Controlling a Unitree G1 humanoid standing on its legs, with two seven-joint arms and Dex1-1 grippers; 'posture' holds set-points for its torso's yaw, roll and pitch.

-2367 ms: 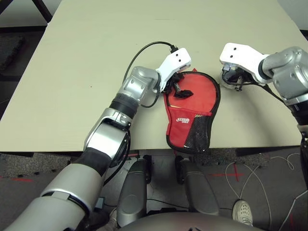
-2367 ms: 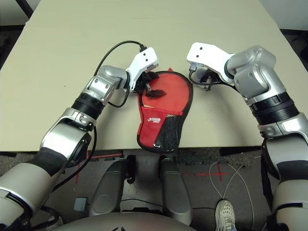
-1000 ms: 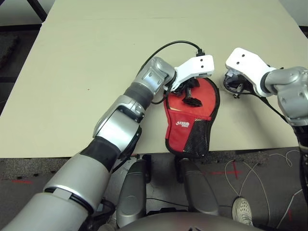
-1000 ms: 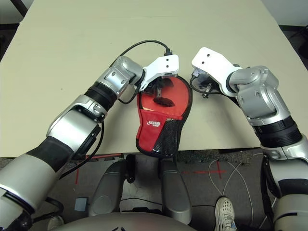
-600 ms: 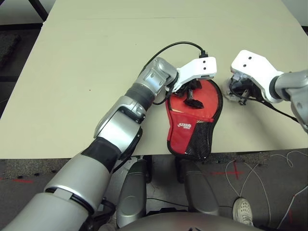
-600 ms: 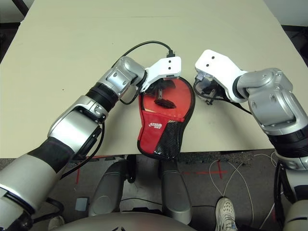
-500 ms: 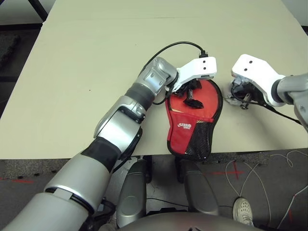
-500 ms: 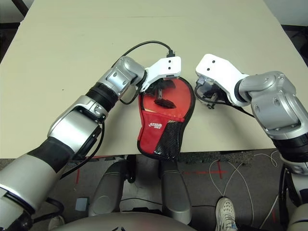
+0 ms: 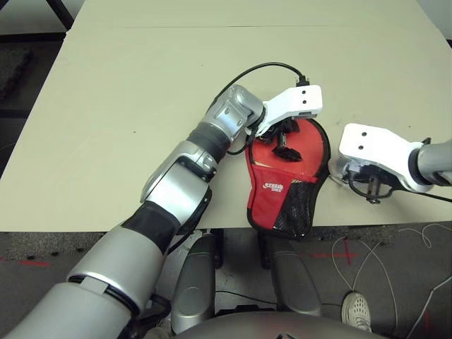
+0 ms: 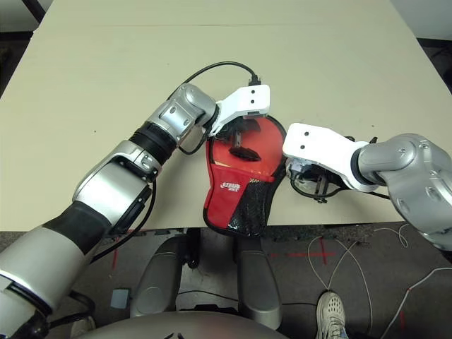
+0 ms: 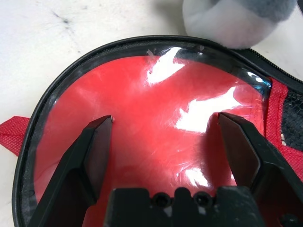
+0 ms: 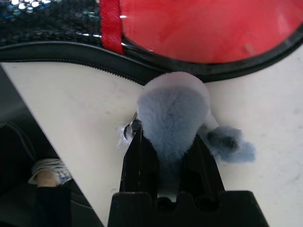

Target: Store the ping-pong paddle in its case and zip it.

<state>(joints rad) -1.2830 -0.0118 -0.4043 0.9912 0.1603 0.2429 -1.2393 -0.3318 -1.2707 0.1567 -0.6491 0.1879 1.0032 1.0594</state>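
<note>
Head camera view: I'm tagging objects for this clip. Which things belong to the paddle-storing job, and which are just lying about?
Job in hand:
- case
- fluffy grey lump beside its zip edge, gripped by the right end effector
- left end effector, open over the case

Lying about:
- shoe on the floor
- loose cables on the floor

My left arm (image 9: 176,191) is built of rounded silver metal shells joined by black ribbed rings, with a dark fabric-like cuff near the elbow. It ends in a flat white plastic wrist housing (image 9: 296,104) marked by two small dark holes. A black cable (image 9: 247,74) loops from that housing back toward the forearm. My left claw (image 11: 163,142) has two black, wedge-shaped fingers (image 11: 90,156) on a black base with small screws. My right arm (image 10: 409,173) is silver too, with a matching white housing (image 10: 318,148).
</note>
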